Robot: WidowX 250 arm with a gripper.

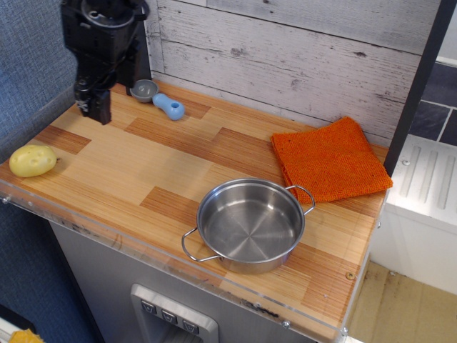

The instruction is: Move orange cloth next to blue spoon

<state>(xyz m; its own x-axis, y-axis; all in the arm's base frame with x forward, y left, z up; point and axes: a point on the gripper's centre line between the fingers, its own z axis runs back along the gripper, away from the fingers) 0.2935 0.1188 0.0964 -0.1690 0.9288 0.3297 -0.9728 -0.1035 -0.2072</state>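
Four loose things lie on the wooden counter (121, 161), and I place each of them from the steel pot (250, 225), which stands near the front edge, empty and upright; the orange cloth (330, 158) lies folded flat just behind the pot and a little to its right in the picture, one corner very close to the pot's rear handle, though I cannot tell if they touch; nothing holds the cloth, so the task's thing is not yet picked up. The blue spoon (163, 101) lies far behind the pot and to its left, near the plank wall (300, 57), its grey bowl turned toward the dark post and its blue handle pointing toward the pot's side; it rests flat and free, and bare wood lies beside the handle on the side that faces the pot; this, I judge, is where the cloth should go. The yellow potato (31, 160) sits at the counter's left end, well apart from the pot and apart from the spoon, so it should not disturb the move.

The gripper (97, 106) hangs above the counter far to the left of the pot, just beside the spoon and well apart from the cloth; its fingers point down and hold nothing; they look close together, but from this view I cannot tell for certain if they are parted or pressed together. Because the arm is at the spoon's end and the cloth at the opposite end, I judge that the reach across toward the cloth comes first.
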